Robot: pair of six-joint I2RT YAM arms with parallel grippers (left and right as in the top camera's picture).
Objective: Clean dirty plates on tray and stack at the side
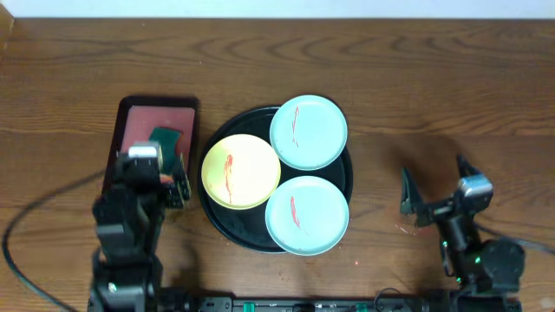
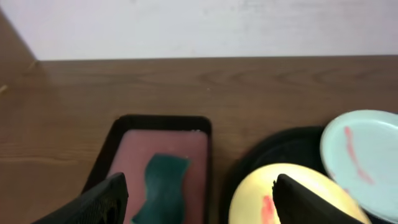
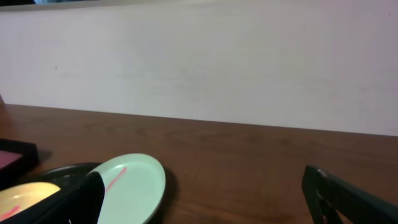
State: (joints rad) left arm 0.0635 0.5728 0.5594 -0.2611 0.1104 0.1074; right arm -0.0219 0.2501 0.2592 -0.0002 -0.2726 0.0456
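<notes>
The left gripper (image 2: 199, 202) is hovering partly open and empty over the red tray (image 1: 156, 105), at left of frame, where the teal sponge (image 2: 163, 183) is lying flat. The probable step is taking up the sponge: centre the jaws across its narrow width, then descend vertically before closing. The right gripper (image 1: 434, 186) is moving open and empty at lower right. The black tray (image 1: 218, 227), at centre, is holding three red-smeared plates: yellow plate (image 1: 241, 172) left, upper mint plate (image 1: 308, 132), lower mint plate (image 1: 306, 215).
</notes>
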